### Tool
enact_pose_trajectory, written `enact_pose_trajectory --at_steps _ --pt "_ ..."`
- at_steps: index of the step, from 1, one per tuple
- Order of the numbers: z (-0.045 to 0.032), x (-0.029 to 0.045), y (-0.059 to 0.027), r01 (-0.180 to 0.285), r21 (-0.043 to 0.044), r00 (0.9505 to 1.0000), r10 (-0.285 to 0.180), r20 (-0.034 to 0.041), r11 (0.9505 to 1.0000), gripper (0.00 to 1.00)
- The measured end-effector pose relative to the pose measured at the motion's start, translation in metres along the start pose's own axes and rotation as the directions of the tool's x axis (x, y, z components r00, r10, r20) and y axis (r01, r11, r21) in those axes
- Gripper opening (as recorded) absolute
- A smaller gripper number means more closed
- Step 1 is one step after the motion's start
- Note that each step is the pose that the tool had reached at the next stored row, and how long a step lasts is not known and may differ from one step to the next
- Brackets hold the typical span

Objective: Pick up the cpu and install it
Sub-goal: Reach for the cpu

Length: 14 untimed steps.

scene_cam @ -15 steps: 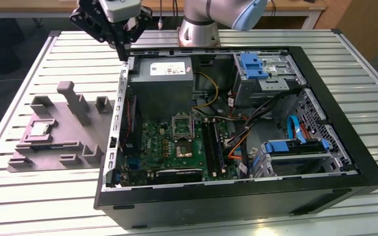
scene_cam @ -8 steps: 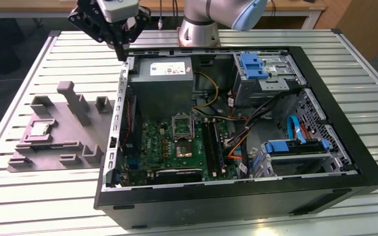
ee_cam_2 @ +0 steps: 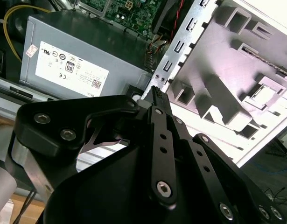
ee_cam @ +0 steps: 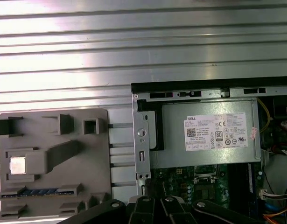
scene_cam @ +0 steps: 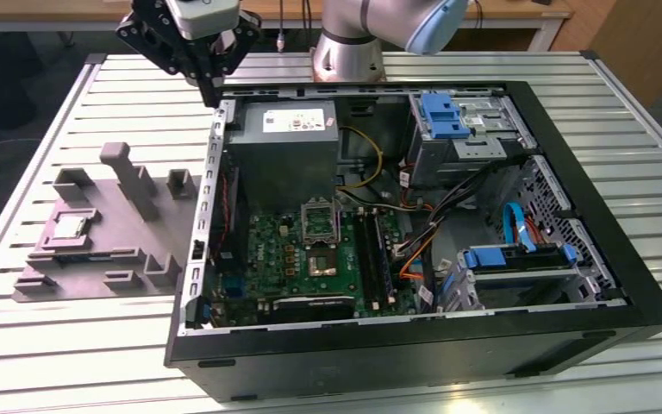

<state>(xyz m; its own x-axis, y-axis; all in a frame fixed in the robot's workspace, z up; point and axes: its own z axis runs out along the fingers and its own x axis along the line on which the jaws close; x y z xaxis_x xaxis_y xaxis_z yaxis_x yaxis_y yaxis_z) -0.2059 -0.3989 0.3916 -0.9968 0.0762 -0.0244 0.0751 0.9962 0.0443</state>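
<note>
We see the gripper hanging over the far corner of the open computer case, just beside the grey power supply with its white label. Its claw is clenched on nothing, the tips pressed together. The cpu lies flat in a square recess of the grey fixture, which sits on the slatted metal table outside the case, on the exterior view's left and well apart from the gripper. In the first wrist view the chip glares pale. Ribs and an upright post rise from the fixture just beside the recess. The case's perforated side wall stands between the fixture and the green motherboard, where the metal-framed socket lies. Yellow, orange and black cables cross the case interior beside the socket, and blue drive brackets sit farther toward the exterior view's right.
</note>
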Motion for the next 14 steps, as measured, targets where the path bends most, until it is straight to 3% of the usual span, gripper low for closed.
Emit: enact_pose_trajectory --at_steps 8,14 --pt "0.0000 0.0006 0.0000 0.000 0.0000 1.0000 0.000 0.0000 1.0000 0.11" --pt "-0.0001 0.0051 -0.0004 0.000 0.0000 1.0000 0.000 0.0001 1.0000 0.11"
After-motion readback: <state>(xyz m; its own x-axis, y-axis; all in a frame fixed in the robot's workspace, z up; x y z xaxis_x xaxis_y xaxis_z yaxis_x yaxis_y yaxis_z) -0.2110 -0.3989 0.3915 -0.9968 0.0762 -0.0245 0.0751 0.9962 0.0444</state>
